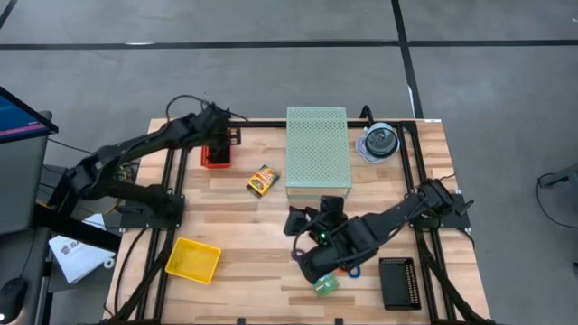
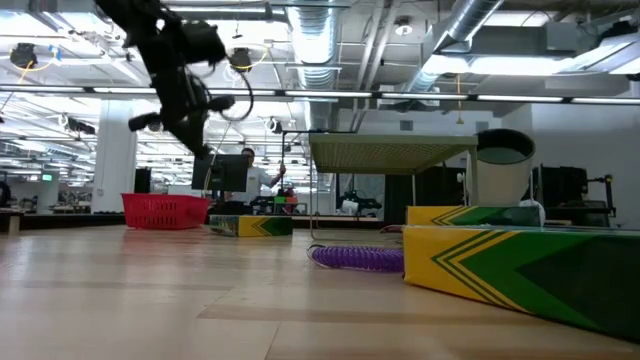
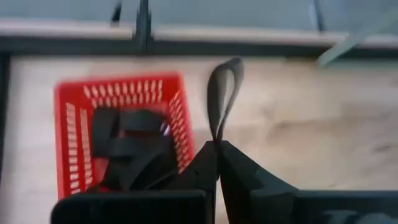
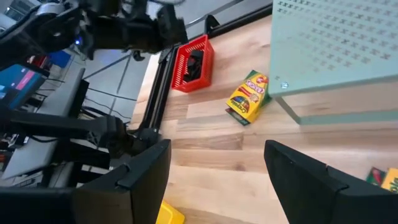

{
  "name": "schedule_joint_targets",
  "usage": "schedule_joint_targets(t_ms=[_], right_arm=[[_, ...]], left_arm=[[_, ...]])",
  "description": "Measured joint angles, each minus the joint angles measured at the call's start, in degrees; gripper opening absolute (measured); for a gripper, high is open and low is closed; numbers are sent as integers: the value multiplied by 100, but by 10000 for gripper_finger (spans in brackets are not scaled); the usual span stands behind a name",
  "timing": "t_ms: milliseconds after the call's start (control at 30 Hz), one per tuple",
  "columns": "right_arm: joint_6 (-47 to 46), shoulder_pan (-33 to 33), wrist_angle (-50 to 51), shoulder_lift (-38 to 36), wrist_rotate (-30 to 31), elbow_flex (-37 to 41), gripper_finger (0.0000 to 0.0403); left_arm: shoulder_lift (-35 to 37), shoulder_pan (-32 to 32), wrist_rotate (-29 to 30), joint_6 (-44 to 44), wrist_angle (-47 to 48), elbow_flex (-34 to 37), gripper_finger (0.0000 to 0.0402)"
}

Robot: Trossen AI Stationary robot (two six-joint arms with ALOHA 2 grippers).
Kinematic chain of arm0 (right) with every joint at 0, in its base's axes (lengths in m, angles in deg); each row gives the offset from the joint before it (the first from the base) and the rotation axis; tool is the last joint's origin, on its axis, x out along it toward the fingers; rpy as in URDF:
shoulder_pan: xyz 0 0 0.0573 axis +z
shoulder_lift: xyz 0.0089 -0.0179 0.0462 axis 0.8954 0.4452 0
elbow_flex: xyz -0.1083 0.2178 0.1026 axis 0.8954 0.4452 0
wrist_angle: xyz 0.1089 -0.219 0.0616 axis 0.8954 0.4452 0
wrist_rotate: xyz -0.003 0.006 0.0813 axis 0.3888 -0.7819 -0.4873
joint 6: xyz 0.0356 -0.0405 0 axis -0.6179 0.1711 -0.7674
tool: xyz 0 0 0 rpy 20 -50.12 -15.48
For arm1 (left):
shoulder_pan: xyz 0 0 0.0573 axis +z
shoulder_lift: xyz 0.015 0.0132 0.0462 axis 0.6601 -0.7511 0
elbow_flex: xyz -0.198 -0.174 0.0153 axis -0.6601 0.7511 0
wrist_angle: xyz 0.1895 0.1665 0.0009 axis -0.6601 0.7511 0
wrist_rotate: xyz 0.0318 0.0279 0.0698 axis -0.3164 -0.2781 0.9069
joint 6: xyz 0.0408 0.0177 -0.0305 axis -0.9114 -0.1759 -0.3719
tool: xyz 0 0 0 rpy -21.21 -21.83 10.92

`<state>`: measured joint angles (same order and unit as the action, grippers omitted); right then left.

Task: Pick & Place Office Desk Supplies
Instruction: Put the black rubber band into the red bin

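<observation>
While the left gripper (image 3: 217,146) hangs above the red basket (image 3: 74,118) at the table's far left, its fingers are clenched on a dark loop (image 3: 224,93), apparently the end of a thin black strap or cable tie, which stands up from the fingertips just beside the basket's rim

Item: black strap or cable tie. Judged light and flexible; the thin band is bendy and may swivel, so a hold across the band should be steadier. More black straps (image 3: 134,149) already lie in the basket

Item: yellow crayon-style box (image 1: 262,181), flat on the wood between the basket and the pale green perforated box (image 1: 318,149). Judged light, card-walled, easily crushed; best taken across its narrow sides

Item: purple elastic loop (image 2: 358,258), coiled on the table near the right arm. Judged soft and limp; pinch one strand

Item: green-yellow packet (image 1: 327,286), near the table's front edge beside the right arm

Right gripper (image 4: 217,168): released, fingers wide apart, holding nothing, high over the table's middle front

Yellow tray (image 1: 193,260): front left
</observation>
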<state>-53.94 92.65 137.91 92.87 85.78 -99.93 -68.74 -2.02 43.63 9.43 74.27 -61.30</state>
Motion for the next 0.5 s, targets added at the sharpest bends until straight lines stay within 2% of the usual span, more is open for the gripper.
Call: schedule_joint_targets(t_ms=[300,500], right_arm=[[-862,250,661,0,-5,0,255],[-965,273,833,0,-11,0,255]], left_arm=[[-184,341,37,-29,211,416,0],[-184,396,-58,-29,178,698,10]])
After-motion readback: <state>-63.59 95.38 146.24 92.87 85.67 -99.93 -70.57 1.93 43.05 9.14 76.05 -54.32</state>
